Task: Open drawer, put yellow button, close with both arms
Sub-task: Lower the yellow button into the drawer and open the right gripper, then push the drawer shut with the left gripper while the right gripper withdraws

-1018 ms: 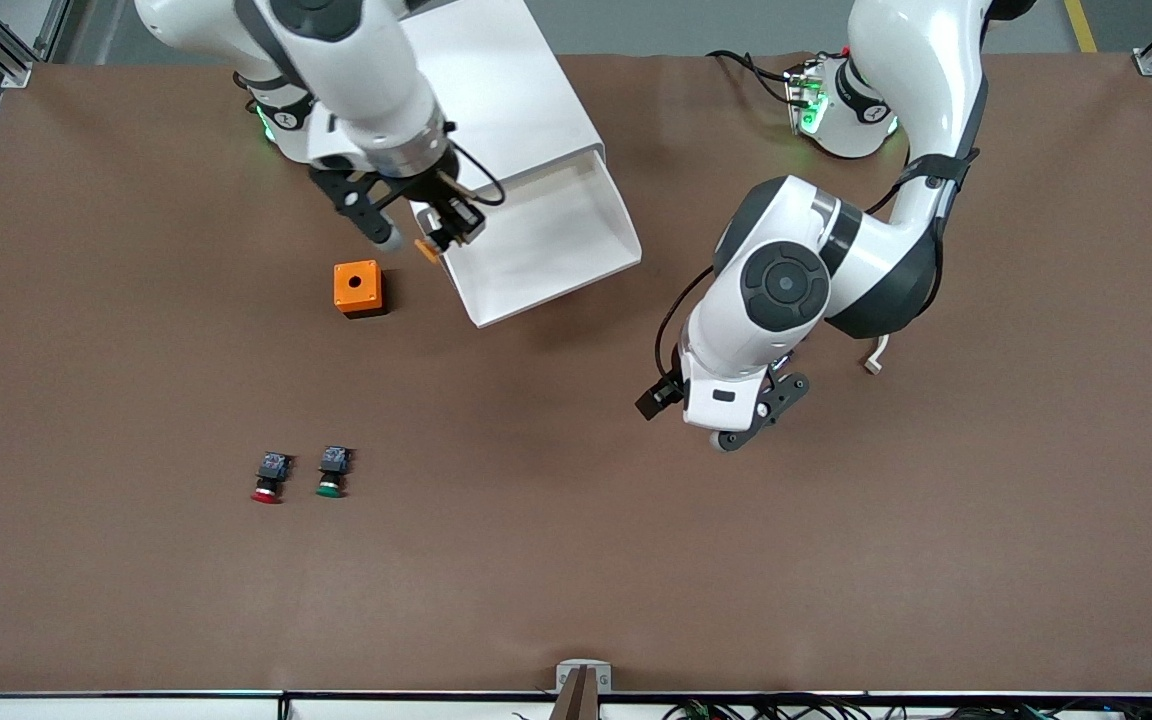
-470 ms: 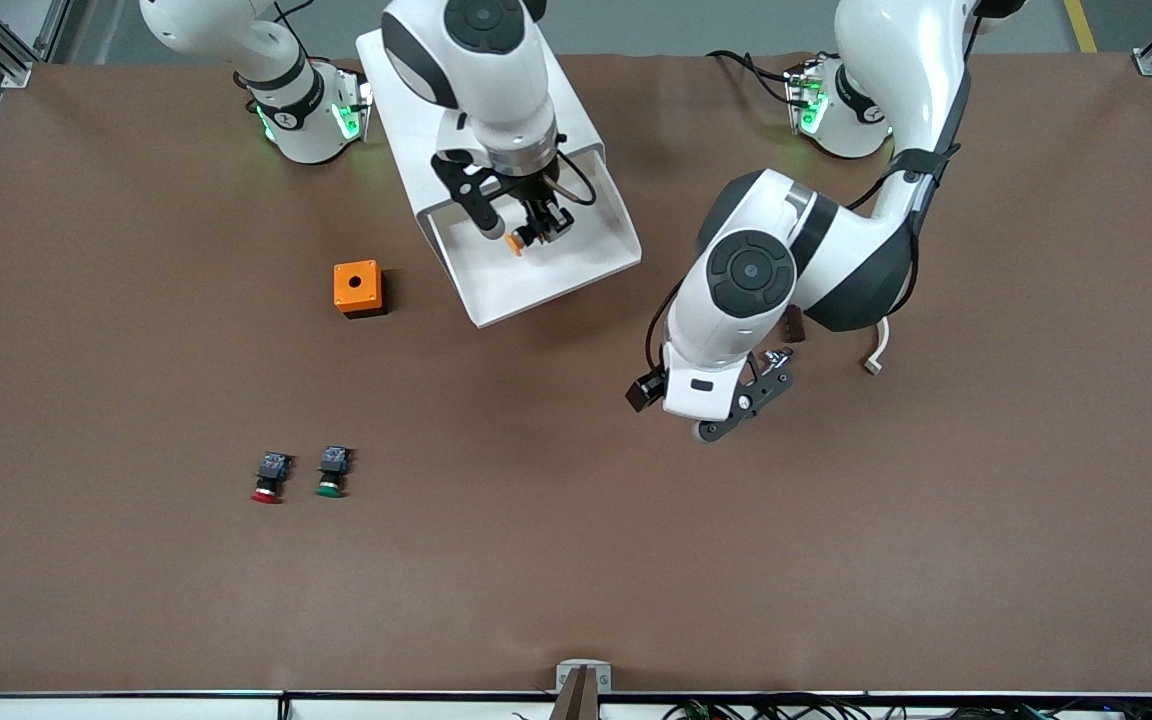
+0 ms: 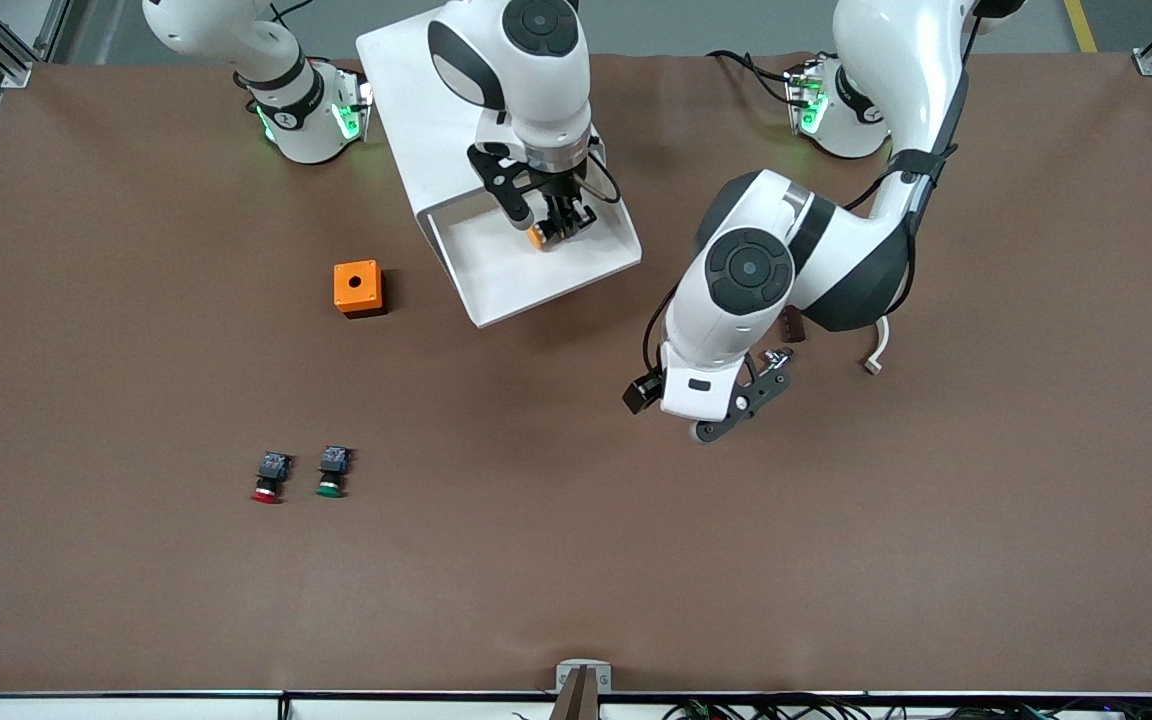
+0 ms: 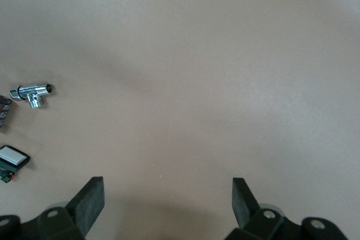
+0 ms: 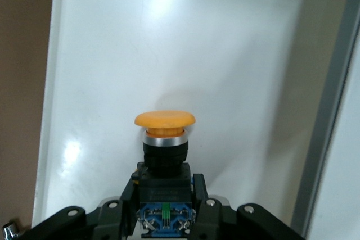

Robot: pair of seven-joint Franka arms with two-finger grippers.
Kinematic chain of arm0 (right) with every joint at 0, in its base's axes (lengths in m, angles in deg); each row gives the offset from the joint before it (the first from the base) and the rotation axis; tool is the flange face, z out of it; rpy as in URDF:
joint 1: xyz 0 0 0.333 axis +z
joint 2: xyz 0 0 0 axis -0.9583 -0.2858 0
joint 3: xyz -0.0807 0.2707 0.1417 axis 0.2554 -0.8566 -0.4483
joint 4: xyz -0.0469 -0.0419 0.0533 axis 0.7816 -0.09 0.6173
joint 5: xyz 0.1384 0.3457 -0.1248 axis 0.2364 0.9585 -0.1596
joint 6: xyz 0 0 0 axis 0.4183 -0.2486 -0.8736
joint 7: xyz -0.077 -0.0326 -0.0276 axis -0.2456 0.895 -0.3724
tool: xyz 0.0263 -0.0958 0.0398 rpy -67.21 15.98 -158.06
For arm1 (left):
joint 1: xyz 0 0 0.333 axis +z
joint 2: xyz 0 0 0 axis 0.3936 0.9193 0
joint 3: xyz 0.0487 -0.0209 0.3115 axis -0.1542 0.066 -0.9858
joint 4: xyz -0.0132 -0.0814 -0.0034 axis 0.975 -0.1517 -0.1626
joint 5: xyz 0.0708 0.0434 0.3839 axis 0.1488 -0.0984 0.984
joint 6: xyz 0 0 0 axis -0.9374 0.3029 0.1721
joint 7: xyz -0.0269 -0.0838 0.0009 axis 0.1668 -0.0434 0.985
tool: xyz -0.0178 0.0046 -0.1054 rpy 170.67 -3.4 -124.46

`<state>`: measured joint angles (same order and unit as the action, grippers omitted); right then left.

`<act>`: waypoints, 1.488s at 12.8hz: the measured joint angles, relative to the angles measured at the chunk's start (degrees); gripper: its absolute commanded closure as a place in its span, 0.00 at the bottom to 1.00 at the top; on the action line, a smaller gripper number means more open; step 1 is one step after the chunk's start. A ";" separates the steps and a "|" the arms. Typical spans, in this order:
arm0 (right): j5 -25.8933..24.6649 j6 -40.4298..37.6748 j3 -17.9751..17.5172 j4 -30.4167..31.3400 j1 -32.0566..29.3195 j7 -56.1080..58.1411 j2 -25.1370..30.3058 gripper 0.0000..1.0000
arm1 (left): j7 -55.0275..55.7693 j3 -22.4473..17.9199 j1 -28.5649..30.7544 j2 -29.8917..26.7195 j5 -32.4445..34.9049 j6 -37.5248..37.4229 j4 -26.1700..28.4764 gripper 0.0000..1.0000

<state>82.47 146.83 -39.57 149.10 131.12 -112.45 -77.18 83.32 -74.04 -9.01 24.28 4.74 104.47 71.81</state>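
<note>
The drawer (image 3: 496,290) stands pulled out of the top of the white cabinet (image 3: 426,90), its white floor (image 5: 197,43) bare. My right gripper (image 3: 551,222) hangs over the inside of the drawer, shut on the yellow button (image 3: 536,237). In the right wrist view the gripper (image 5: 165,203) clamps the black-and-blue body, and the orange-yellow cap (image 5: 165,119) points away from it over the white floor. My left gripper (image 3: 742,398) hovers over bare brown table toward the left arm's end. In the left wrist view this gripper (image 4: 167,202) is open with nothing between its fingers.
An orange box (image 3: 358,288) sits beside the drawer toward the right arm's end. A red-capped button (image 3: 269,478) and a green-capped one (image 3: 333,472) lie nearer the front camera. A chrome fitting (image 4: 32,94) and a white-faced part (image 4: 11,158) lie near the left gripper.
My right gripper has carried the yellow button from beside the drawer's corner to over its inside. The left arm has shifted slightly toward the drawer, its gripper still open.
</note>
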 measured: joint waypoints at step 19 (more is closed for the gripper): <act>-0.16 -24.62 2.25 -14.04 -24.60 50.72 2.05 0.00 | 0.29 0.57 -8.48 0.90 0.00 4.66 3.50 0.00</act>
<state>82.32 122.21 -37.32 135.06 106.52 -61.73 -75.13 83.61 -73.47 -17.49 25.18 4.74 109.13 75.31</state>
